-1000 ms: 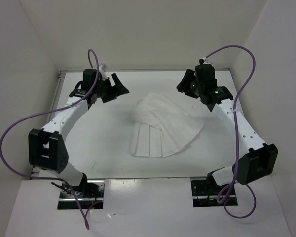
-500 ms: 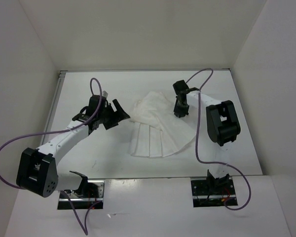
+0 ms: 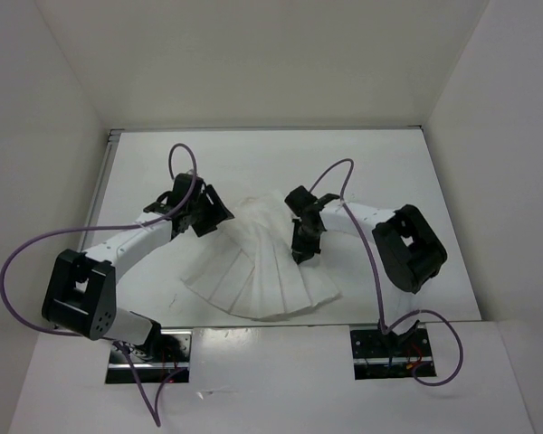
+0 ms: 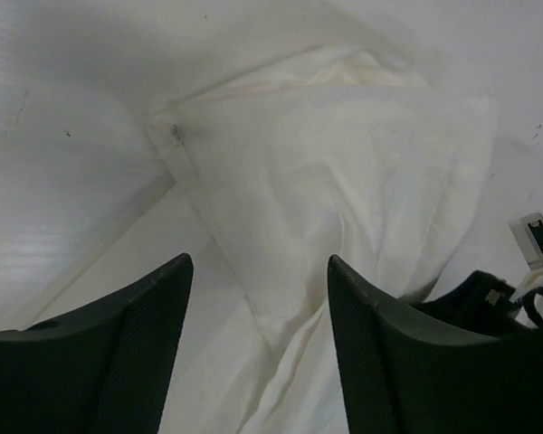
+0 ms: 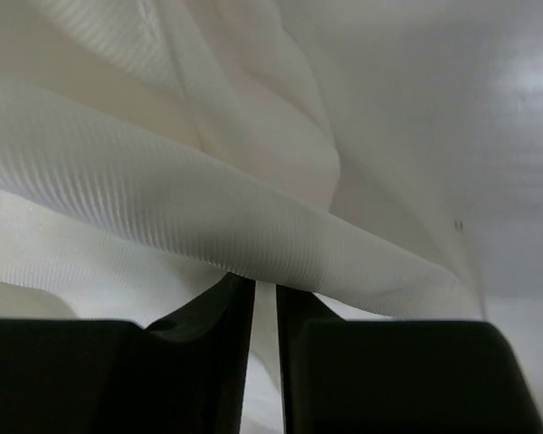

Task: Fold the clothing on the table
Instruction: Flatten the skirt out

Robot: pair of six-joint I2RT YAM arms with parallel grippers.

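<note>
Both stretched inward, low: right gripper [image 3: 305, 246] pinches clothing [image 3: 270, 276]; left gripper [image 3: 214, 210] agape over it.

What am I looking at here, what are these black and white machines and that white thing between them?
Two robot arms are bolted to a white table. One picture looks down from above; the other two come from a camera on each wrist, so that arm's own fingers show. Pleated white clothing lies fanned out on the table. The right gripper is pinched shut on a fold of it; the left gripper stands open above it, holding nothing.
</note>
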